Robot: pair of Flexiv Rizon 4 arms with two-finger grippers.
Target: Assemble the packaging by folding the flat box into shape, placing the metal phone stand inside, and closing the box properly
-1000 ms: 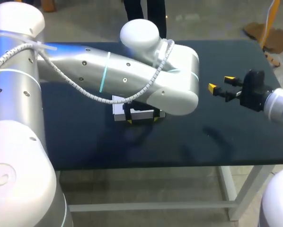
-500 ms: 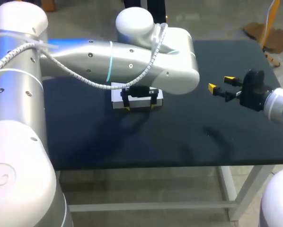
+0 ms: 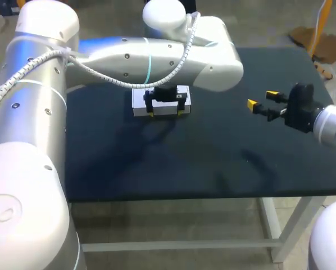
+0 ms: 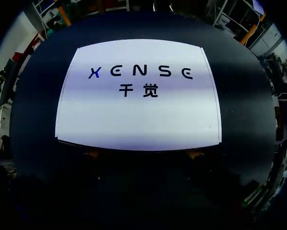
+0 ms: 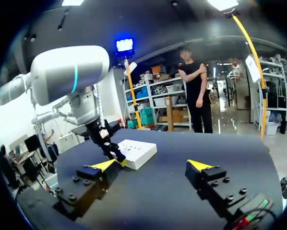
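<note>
Head view first: how much room is there around the white box (image 3: pixel 141 101)?

Plenty on its near side and to its right, where the dark tabletop (image 3: pixel 213 157) runs bare. The box lies flat, printed face up, well in from the near edge. The far edge behind the box I cannot see.

What hides it?

The left arm (image 3: pixel 173 53). Its forearm crosses above the box's far side and its wrist hangs over the box. The left jaws stand wide, with both yellow tips (image 3: pixel 151 114) down at the box's near long edge, one toward each end. Both are on the same side, so they hold nothing.

Does the left wrist view agree?

Yes. It looks straight down on the box's top, with tabletop showing all round and the two tips just at the near edge.

And the right arm (image 3: pixel 331 124)?

Well to the right of the box, in the air. The right jaws are wide, hold nothing and point toward the box. The right wrist view shows open tabletop between them and the box.

What differs from a second ago?

The box lay closer to the near edge then. It now lies farther back, and the left arm has gone back with it, tips at the same edge. The right arm has not shifted
</note>
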